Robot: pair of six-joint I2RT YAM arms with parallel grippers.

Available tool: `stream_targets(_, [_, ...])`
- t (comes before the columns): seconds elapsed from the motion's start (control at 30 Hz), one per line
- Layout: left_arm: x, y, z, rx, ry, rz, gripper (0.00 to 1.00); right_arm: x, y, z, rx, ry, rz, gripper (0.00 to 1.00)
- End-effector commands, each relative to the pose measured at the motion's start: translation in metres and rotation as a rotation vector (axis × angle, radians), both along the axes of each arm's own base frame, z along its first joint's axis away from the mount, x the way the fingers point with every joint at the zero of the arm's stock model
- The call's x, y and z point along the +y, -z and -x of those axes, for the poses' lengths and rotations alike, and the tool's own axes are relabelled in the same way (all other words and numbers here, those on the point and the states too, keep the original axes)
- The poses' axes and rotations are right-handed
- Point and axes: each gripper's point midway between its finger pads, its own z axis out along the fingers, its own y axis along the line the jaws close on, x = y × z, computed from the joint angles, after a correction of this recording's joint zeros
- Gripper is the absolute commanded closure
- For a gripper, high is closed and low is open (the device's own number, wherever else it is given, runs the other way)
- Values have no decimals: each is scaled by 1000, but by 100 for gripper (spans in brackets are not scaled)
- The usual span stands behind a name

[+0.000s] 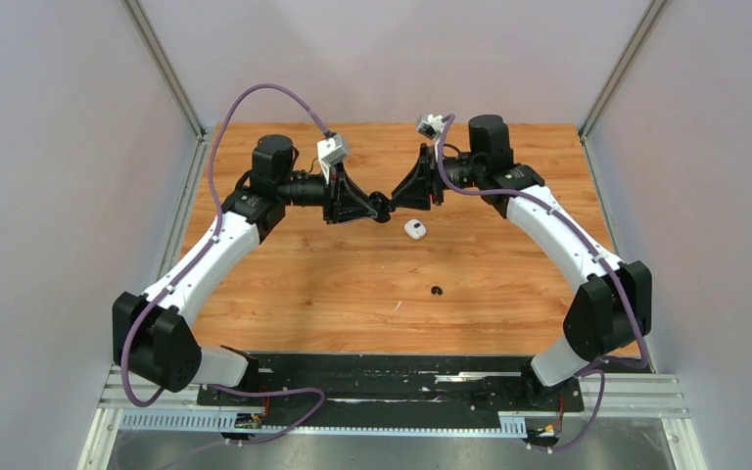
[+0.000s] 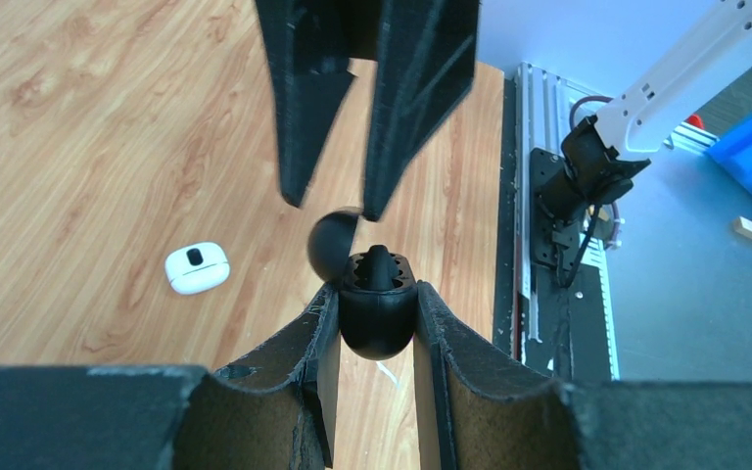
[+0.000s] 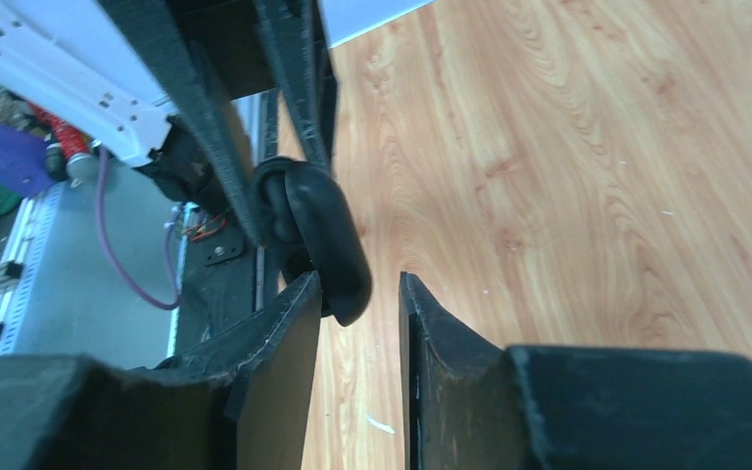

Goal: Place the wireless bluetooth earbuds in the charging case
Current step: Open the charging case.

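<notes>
A white pebble-shaped charging case with a dark patch lies shut on the wooden table; it also shows in the left wrist view. No white earbuds are in view. My left gripper is shut on a black egg-shaped case whose hinged lid stands open, held above the table. My right gripper faces it tip to tip. Its jaws are apart around the black lid, which rests against one finger, with a gap to the other.
A small black item lies on the table in front of the white case, and a tiny white fleck lies nearer still. Grey walls close in the table left, right and back. A black base rail runs along the near edge.
</notes>
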Motion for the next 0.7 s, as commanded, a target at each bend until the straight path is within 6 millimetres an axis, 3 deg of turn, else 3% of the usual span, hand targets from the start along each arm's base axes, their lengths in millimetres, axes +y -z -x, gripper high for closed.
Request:
stream_targets(0.0, [-6,-25,19,-69,108,60,100,-4,-14,-26,-116,108,12,64])
stream_targets(0.3, [-5,-24,12,-69,60,55,100,-1,-14,-5,-78,5,-26,48])
stream_targets(0.5, [-4,-26,1,-43,11,81,100,-1,-13,8,-52,-49,-46,48])
stream_targets(0.67, [-3,-33,2,-27,25,111,100,-2,-11,1,-69,-17,-32,52])
